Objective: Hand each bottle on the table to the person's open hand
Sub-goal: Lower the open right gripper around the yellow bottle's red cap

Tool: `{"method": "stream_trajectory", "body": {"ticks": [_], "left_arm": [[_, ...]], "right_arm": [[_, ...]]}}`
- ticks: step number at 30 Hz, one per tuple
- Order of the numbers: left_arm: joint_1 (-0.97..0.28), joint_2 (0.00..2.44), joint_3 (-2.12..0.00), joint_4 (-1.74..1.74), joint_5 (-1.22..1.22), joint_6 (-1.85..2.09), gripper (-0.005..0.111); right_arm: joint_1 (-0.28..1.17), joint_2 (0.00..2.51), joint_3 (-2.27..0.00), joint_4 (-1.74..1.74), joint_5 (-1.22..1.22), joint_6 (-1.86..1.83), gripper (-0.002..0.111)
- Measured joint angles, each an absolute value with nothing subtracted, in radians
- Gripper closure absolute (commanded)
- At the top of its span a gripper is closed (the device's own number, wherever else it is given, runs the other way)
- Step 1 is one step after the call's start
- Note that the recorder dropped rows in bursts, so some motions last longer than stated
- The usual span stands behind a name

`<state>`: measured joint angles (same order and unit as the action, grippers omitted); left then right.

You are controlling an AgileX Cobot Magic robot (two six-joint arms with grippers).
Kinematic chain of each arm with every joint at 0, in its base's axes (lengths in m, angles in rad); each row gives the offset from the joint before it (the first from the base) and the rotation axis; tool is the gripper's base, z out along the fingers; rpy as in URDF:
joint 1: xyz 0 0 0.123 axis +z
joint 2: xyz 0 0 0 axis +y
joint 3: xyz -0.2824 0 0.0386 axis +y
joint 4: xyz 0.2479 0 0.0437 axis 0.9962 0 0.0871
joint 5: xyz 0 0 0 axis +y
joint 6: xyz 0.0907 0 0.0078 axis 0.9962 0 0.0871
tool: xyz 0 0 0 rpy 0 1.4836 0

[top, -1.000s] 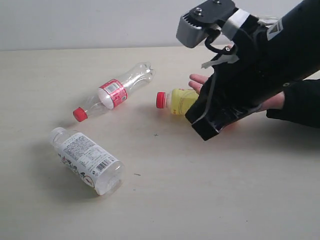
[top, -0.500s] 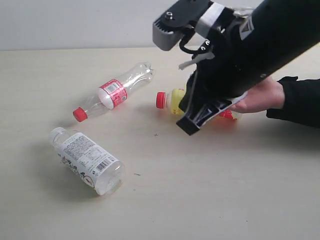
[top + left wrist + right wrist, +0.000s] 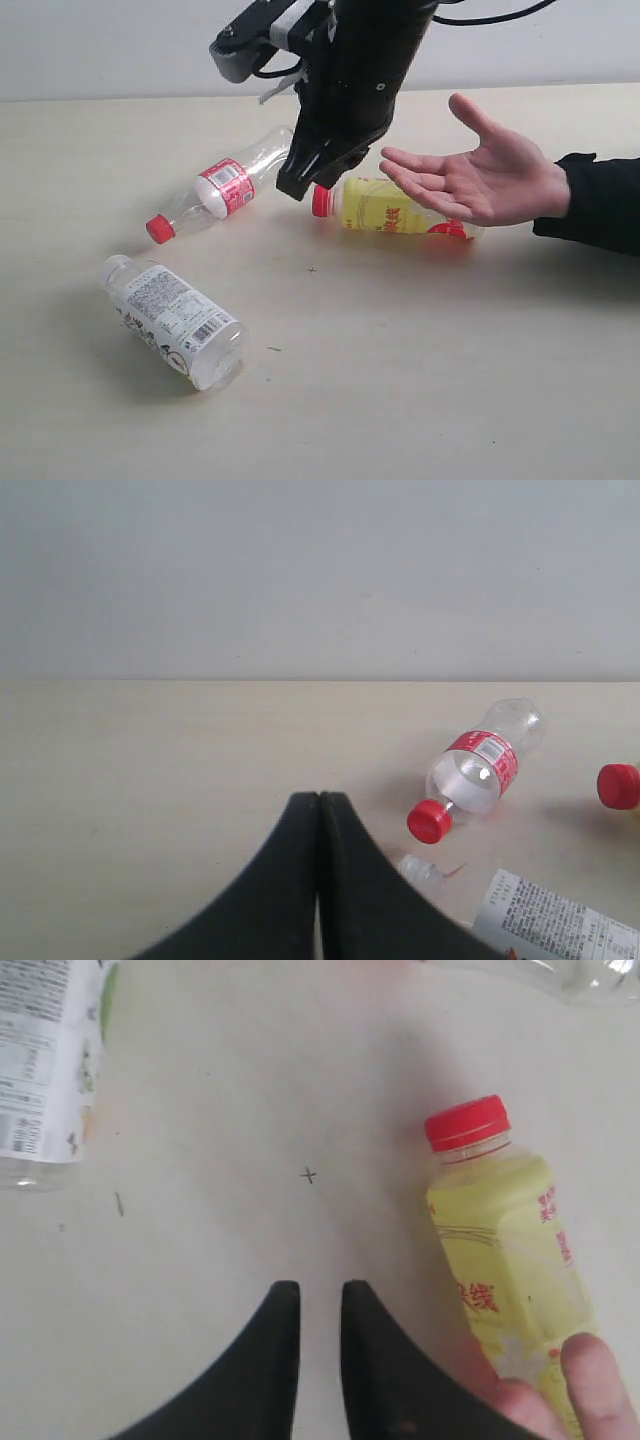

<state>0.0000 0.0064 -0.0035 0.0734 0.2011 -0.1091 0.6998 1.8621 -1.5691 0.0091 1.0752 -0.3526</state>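
Our right pincer (image 3: 318, 1290) hangs low over the table (image 3: 200, 1110), fingers a narrow gap apart and holding nothing. Our left pincer (image 3: 318, 802) is pressed together. The yellow bottle (image 3: 505, 1250) lies on its side just beside the right pincer, its base under the person's hand (image 3: 480, 180). It looks empty, so we judge it light, stiff, smooth and apt to roll. We would grip across its mid-body, not the cap.
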Motion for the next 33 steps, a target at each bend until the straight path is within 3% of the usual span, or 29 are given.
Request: {"method": "stream_trajectory", "body": {"ticks": [9,17,33], "left_arm": [[0.000,0.006,-0.003,0.073,0.201,-0.109,0.107],[0.000,0.006,-0.003,0.073,0.201,-0.109,0.107],[0.000,0.006,-0.003,0.073,0.201,-0.109,0.107]], "right_arm": [[0.700,1.998,-1.648,-0.106,1.097,-0.358,0.050],[0.700,2.082,-1.693,-0.185,1.053,-0.433,0.042],[0.700,2.155,-1.703,-0.331,0.959,-0.617,0.042]]}}
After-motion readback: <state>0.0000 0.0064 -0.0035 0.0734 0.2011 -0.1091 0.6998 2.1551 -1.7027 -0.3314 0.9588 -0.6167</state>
